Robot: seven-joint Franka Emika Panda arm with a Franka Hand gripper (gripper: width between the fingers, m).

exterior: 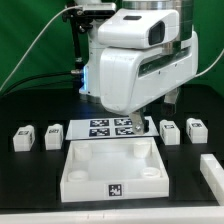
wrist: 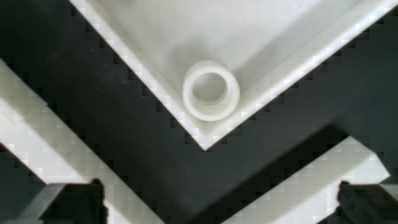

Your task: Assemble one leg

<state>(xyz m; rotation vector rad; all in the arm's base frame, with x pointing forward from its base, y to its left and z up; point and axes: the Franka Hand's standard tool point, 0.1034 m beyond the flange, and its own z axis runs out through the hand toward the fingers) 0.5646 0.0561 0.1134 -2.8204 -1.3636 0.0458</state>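
Observation:
Four small white legs with tags stand in a row on the black table: two at the exterior view's left (exterior: 20,137) (exterior: 53,133) and two at its right (exterior: 170,130) (exterior: 196,128). The large white square piece (exterior: 112,170) lies in front of them. My gripper (exterior: 153,110) hangs above its front right corner, mostly hidden by the arm. In the wrist view the gripper (wrist: 217,207) is open and empty. Its dark fingertips (wrist: 68,205) stand wide apart over a corner of the square piece with a round socket (wrist: 210,92).
The marker board (exterior: 110,127) lies flat behind the square piece, between the two pairs of legs. Another white part (exterior: 212,172) lies at the exterior view's right edge. Cables hang behind the arm.

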